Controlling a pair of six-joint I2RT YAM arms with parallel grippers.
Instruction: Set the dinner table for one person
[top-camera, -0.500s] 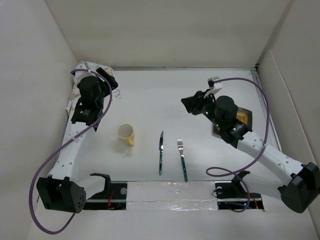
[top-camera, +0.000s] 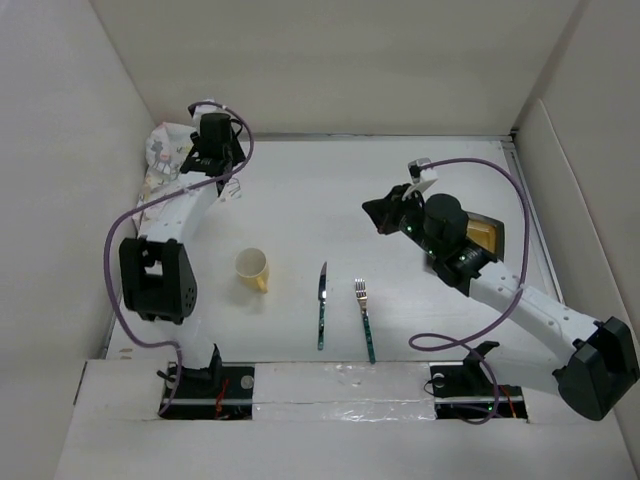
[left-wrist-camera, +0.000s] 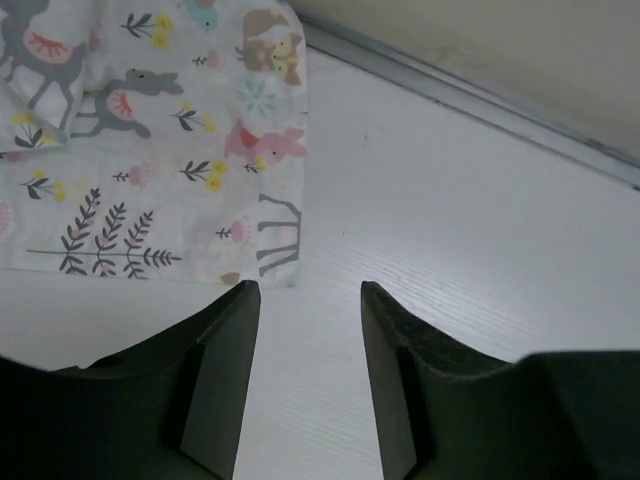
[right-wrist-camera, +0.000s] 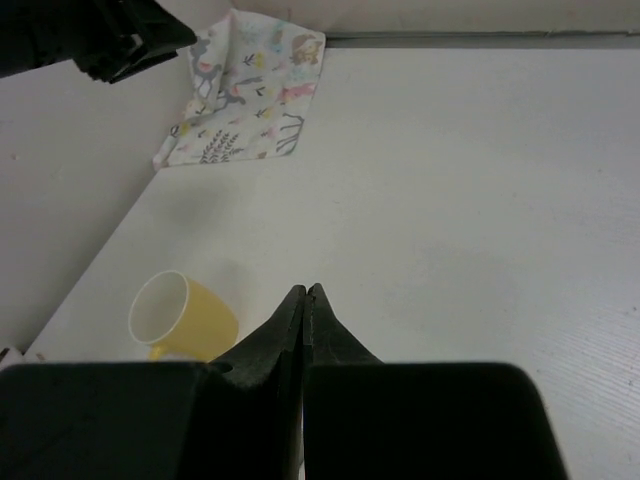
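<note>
On the dinner table, knife and fork were laid nearest, a mug at their 9 o'clock. The right gripper was clenched, empty. Farthest, at 11 o'clock, the left gripper was held released just beside the placemat, whose corner ought to be straddled before pinching

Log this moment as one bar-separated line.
left gripper open, near placemat corner | right gripper shut, empty | mug, knife, fork on table
</note>
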